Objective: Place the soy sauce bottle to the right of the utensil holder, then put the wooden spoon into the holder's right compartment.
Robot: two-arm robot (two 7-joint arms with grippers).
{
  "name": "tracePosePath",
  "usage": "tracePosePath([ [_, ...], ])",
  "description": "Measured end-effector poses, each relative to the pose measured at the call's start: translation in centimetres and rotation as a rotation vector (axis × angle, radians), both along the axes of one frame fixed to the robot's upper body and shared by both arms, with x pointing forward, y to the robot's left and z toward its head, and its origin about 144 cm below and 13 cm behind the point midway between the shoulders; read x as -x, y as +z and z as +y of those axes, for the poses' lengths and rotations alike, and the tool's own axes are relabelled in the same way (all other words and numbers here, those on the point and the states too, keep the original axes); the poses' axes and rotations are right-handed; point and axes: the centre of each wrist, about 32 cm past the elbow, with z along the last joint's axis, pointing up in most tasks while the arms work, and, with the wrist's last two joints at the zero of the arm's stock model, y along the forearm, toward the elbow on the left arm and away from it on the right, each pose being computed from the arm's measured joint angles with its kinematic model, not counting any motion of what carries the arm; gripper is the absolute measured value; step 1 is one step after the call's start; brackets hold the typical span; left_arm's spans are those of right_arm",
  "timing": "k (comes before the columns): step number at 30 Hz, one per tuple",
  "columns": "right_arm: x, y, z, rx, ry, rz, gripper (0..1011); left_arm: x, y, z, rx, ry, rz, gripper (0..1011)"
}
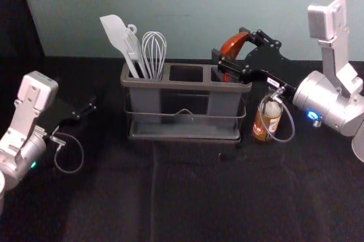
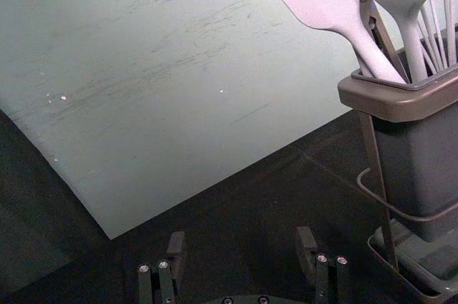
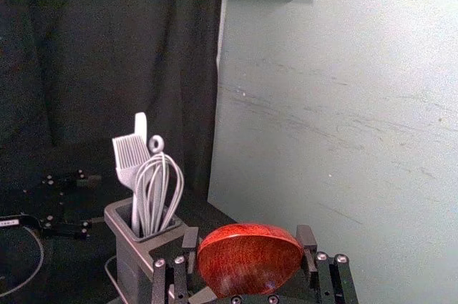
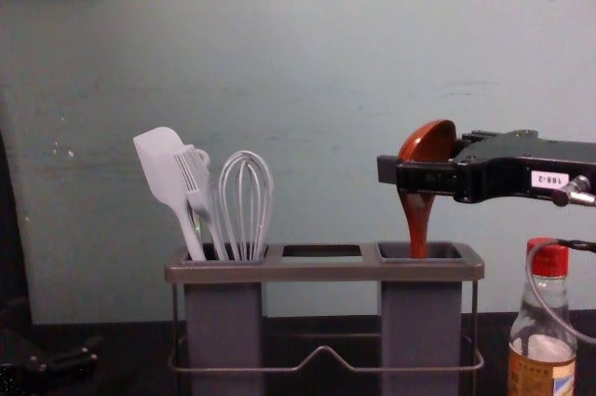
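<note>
We see one desk (image 1: 187,196) under a black cloth, and on it one utensil holder (image 1: 187,86) with three openings in its top: a cup at left, a cup at right and a gap between them.

We have two hands. Our right hand (image 1: 230,45) is above the holder's right compartment, pinching the wooden spoon by its bowl between two fingers. Our left hand (image 1: 86,109) hangs to the left of the holder, well apart from it, its two fingers spread with nothing between them.

One soy sauce bottle (image 4: 542,349) with a red cap stands upright on the desk, just beside the holder on its right.

We count one wooden spoon (image 4: 428,140), reddish brown, bowl up, its handle reaching down into the right compartment; how deep the tip goes we cannot tell.

In the left compartment we find one pale spatula (image 4: 163,168) leaning left, one whisk (image 4: 246,196), one brush (image 4: 193,182) between those two, and one ring-ended piece (image 3: 156,144) whose kind we cannot tell.
</note>
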Motion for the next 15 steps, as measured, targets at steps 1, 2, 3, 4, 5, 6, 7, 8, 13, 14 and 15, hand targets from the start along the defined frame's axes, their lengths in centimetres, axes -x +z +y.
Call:
tracePosePath([
  [1,-0.02,-0.15,-0.04,0.0,-0.002,0.0,841,0.0,0.0,0.0,0.0,0.0,0.0,1005],
  [2,-0.03,-0.24,-0.05,0.0,-0.004,0.001,841,0.0,0.0,0.0,0.0,0.0,0.0,1005],
  [3,-0.04,-0.33,-0.05,0.001,-0.005,0.001,841,0.0,0.0,0.0,0.0,0.0,0.0,1005],
  [4,-0.06,-0.51,-0.04,0.003,-0.006,0.004,841,0.0,0.0,0.0,0.0,0.0,0.0,1005],
  [5,-0.08,-0.6,-0.04,0.004,-0.008,0.005,841,0.0,0.0,0.0,0.0,0.0,0.0,1005],
  [6,-0.11,-0.74,-0.03,0.005,-0.01,0.007,842,0.0,0.0,0.0,0.0,0.0,0.0,1005],
  [7,-0.14,-0.81,-0.02,0.006,-0.01,0.008,841,0.0,0.0,0.0,0.0,0.0,0.0,1005],
  [8,-0.2,-0.94,-0.02,0.008,-0.011,0.01,841,0.0,0.0,0.0,0.0,0.0,0.0,1005],
  [13,-0.32,-1.09,0.0,0.013,-0.014,0.013,842,0.0,0.0,0.0,0.0,0.0,0.0,1005],
  [14,-0.34,-1.1,0.02,0.015,-0.013,0.013,841,0.0,0.0,0.0,0.0,0.0,0.0,1005],
  [15,-0.36,-1.1,0.03,0.016,-0.013,0.014,841,0.0,0.0,0.0,0.0,0.0,0.0,1005],
])
